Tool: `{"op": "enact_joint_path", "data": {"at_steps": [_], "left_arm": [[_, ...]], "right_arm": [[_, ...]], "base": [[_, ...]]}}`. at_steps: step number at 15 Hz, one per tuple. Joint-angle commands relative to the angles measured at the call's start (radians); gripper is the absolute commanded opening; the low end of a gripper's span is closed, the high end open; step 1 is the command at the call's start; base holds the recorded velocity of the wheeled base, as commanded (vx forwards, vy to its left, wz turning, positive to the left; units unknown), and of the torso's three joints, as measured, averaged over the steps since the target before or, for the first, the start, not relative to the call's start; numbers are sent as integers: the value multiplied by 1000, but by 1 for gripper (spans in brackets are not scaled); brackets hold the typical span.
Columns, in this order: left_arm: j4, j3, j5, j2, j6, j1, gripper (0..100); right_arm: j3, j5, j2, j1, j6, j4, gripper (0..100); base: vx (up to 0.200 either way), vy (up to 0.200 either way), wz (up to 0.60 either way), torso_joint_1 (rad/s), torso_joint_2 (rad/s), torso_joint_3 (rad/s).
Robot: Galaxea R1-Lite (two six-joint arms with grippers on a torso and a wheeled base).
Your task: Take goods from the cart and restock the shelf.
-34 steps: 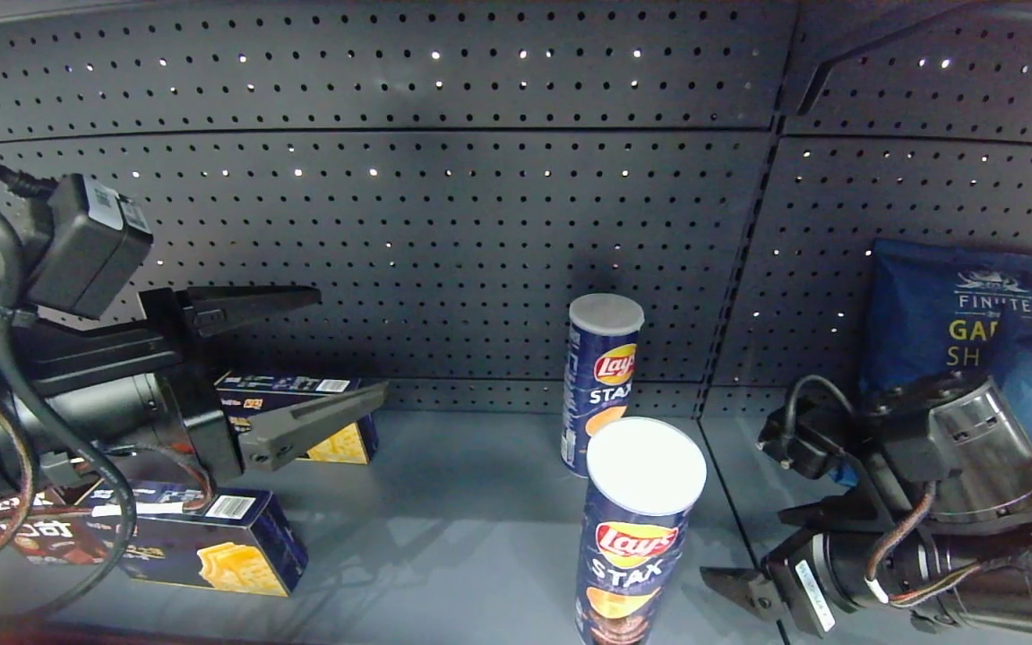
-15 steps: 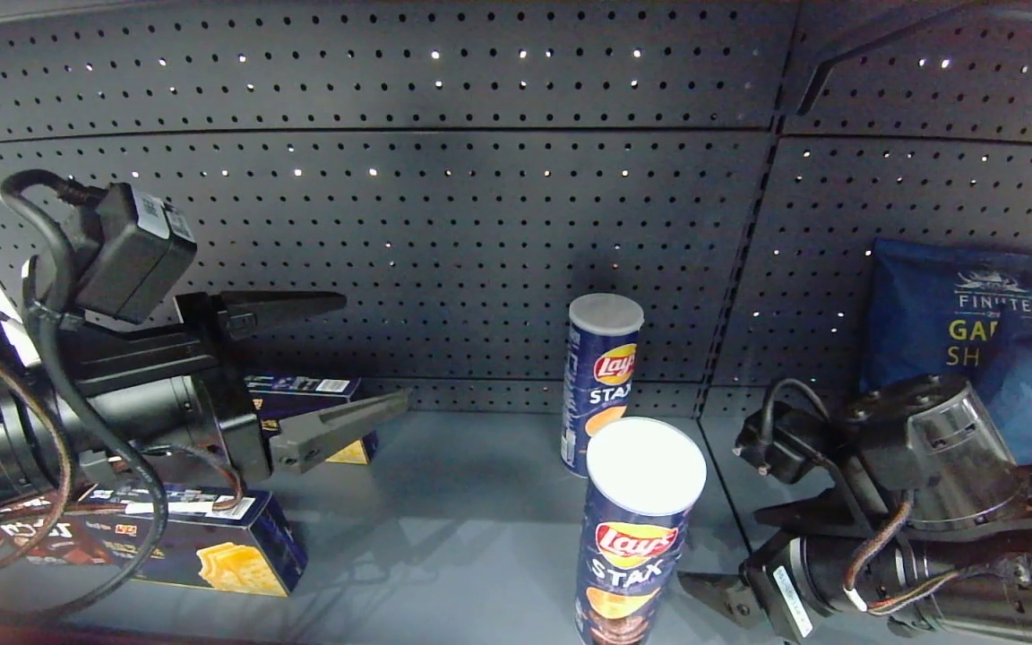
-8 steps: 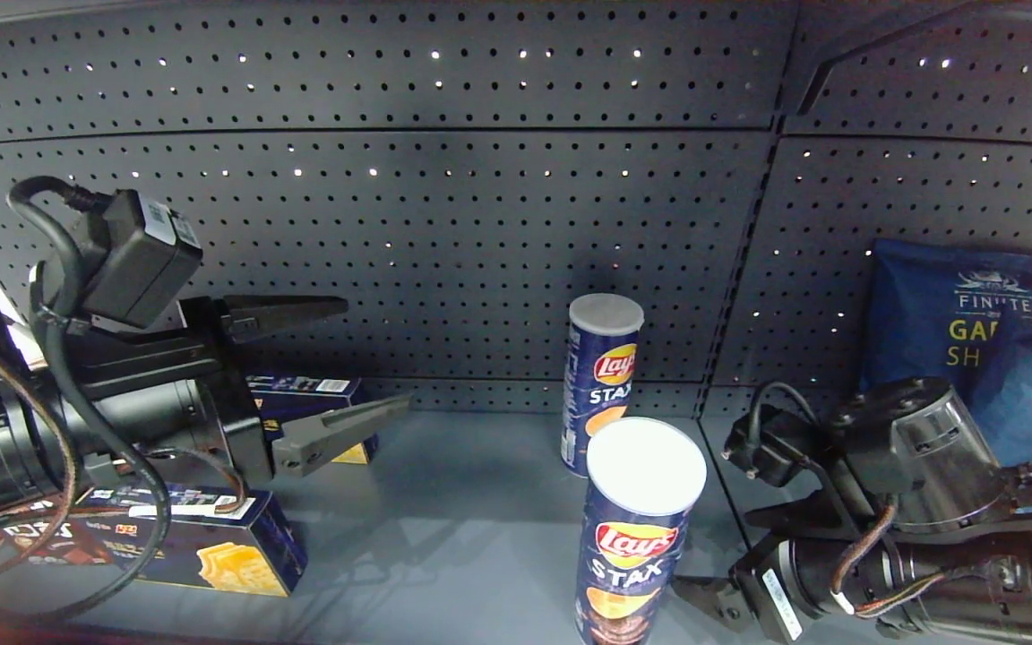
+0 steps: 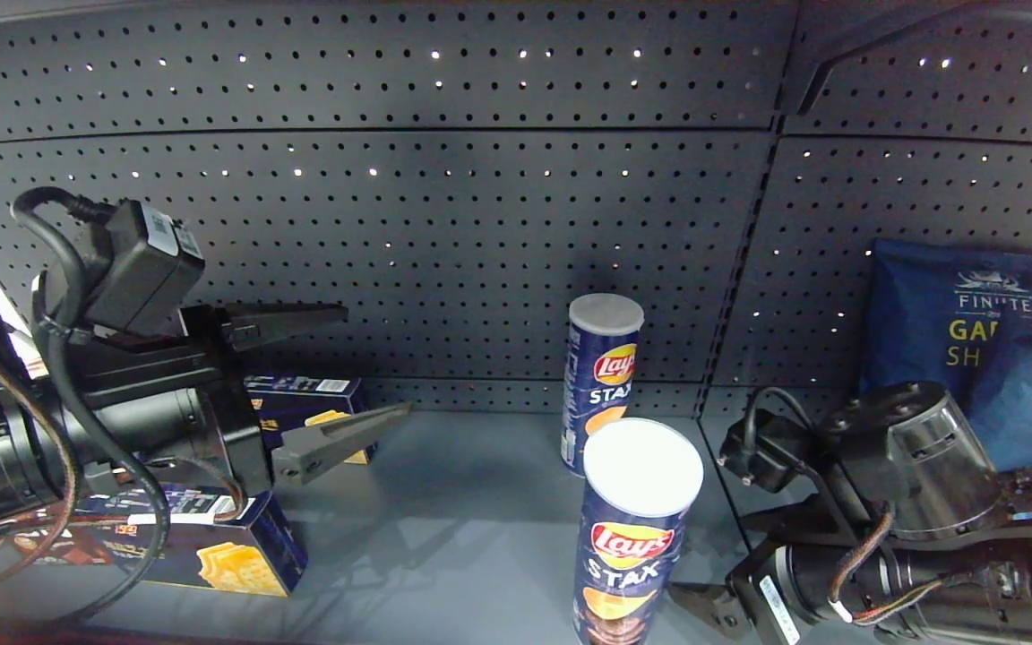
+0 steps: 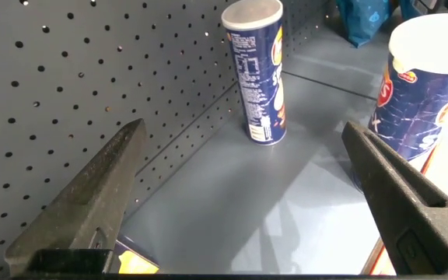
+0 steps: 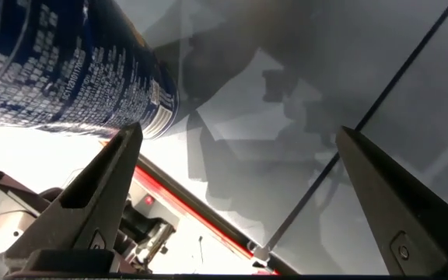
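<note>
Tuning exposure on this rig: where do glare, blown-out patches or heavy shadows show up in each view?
Head view: light pinpricks through the pegboard holes; soft shadows spread across the shelf. Left wrist view: the front can has a flat white lid, with a faint shadow beside it. Right wrist view: overlapping shadows on the shelf, and a blown-out white patch beyond its front edge.

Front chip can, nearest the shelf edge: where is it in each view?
Head view: front can, low centre, ahead of the back can.
Left wrist view: front can, nearer than the back can, cut by the frame edge.
Right wrist view: front can, side and base, close up.
Shared landmark: the grey shelf floor it stands on.
</note>
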Motion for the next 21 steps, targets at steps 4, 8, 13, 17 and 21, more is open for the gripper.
{"op": "enact_joint_path", "data": {"at_steps": [4, 8, 13, 17, 21], "left_arm": [[1, 3, 0, -3, 0, -1, 100], [-1, 3, 0, -3, 0, -1, 100], [-1, 5, 0, -1, 0, 0, 100], [-1, 17, 0, -3, 0, 0, 100], [-2, 91, 0, -60, 0, 0, 100]], "right_arm": [[-4, 0, 5, 5, 0, 0, 100], [-6, 0, 8, 5, 0, 0, 100], [-21, -1, 28, 5, 0, -8, 100], [-9, -3, 25, 5, 0, -6, 100], [92, -1, -114, -51, 2, -5, 100]], "base": [[0, 0, 0, 0, 0, 0], [0, 0, 0, 0, 0, 0], [0, 0, 0, 0, 0, 0], [0, 0, 0, 0, 0, 0], [0, 0, 0, 0, 0, 0]]}}
